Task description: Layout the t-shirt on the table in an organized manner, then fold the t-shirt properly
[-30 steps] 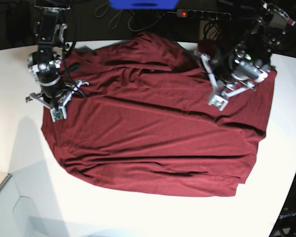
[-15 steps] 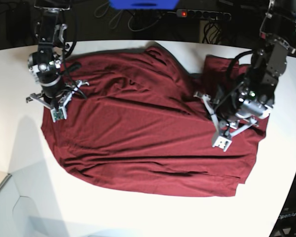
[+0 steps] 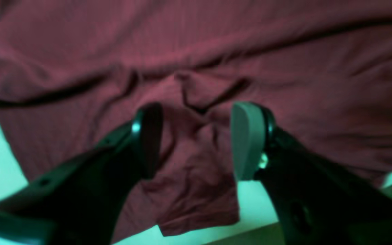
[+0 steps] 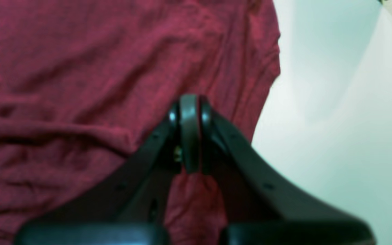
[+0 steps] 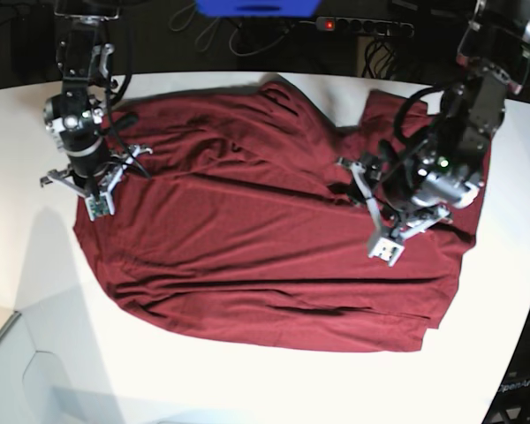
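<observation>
The dark maroon t-shirt (image 5: 265, 247) lies spread over the white table (image 5: 247, 389), with creases across its middle. My left gripper (image 5: 375, 216) is open and hovers over the shirt's right part. In the left wrist view its jaws (image 3: 197, 136) stand apart above wrinkled cloth (image 3: 196, 51) near a shirt edge, holding nothing. My right gripper (image 5: 95, 185) is at the shirt's left edge. In the right wrist view it (image 4: 190, 132) is shut, with cloth (image 4: 80, 85) bunched under the fingers and bare table (image 4: 335, 119) to the right.
A power strip (image 5: 362, 25) with a red light, cables and a blue object (image 5: 256, 7) lie beyond the table's far edge. The table's curved edge runs down the right side (image 5: 526, 300). A grey surface (image 5: 0, 353) adjoins the front left corner.
My left arm has moved from the shirt's far right corner toward the front and then a little left. The bunched far part of the shirt now lies flatter. My right arm shifted slightly.
</observation>
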